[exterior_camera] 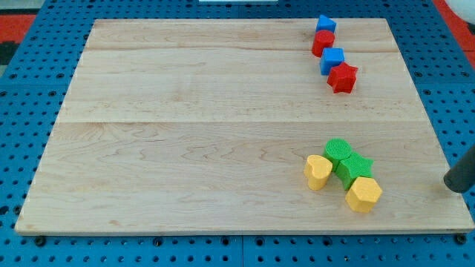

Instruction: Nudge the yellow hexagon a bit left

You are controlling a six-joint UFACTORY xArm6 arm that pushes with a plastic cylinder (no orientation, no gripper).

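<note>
The yellow hexagon (364, 194) lies near the board's bottom right, touching a green star (354, 168) just above it. A green block (338, 151) sits above-left of the star, and a yellow heart (318, 172) lies to the star's left. My tip (454, 184) is at the view's right edge, to the right of the hexagon and slightly higher. It is well apart from the hexagon, by the board's right edge. The rod leans in from the right.
At the board's top right a line of blocks runs down: a blue block (325, 24), a red block (323, 42), a blue cube (332, 59) and a red star (343, 77). The wooden board (193, 133) rests on a blue pegboard (30, 89).
</note>
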